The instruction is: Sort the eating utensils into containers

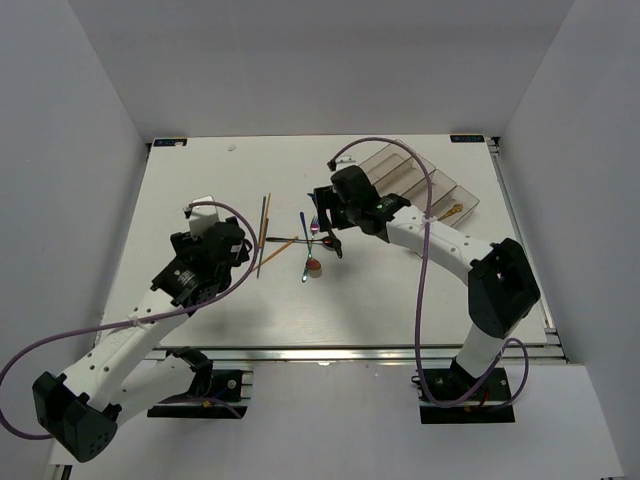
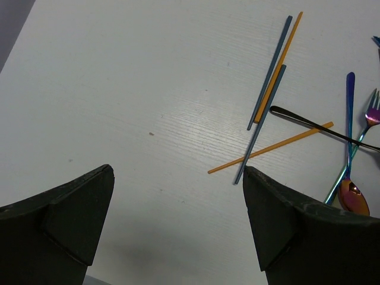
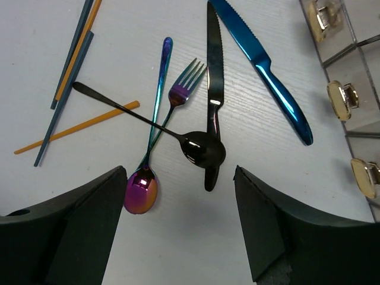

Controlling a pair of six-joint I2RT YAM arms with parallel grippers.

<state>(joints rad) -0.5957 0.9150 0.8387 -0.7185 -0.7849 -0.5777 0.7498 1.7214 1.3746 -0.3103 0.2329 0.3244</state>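
My four clear bins [image 1: 400, 160] sit far right on the desk [image 1: 200, 180]; the rightmost holds a gold spoon [image 1: 455, 210]. Loose cutlery [image 3: 202, 148] lies mid-desk. My right hand [image 3: 178, 178] and left hand [image 2: 178, 175] are spread apart, holding nothing.

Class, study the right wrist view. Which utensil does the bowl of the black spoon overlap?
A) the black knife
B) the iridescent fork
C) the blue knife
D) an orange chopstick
A: the bowl of the black spoon lies across the black knife near its lower end, while the blue knife lies apart to the right.
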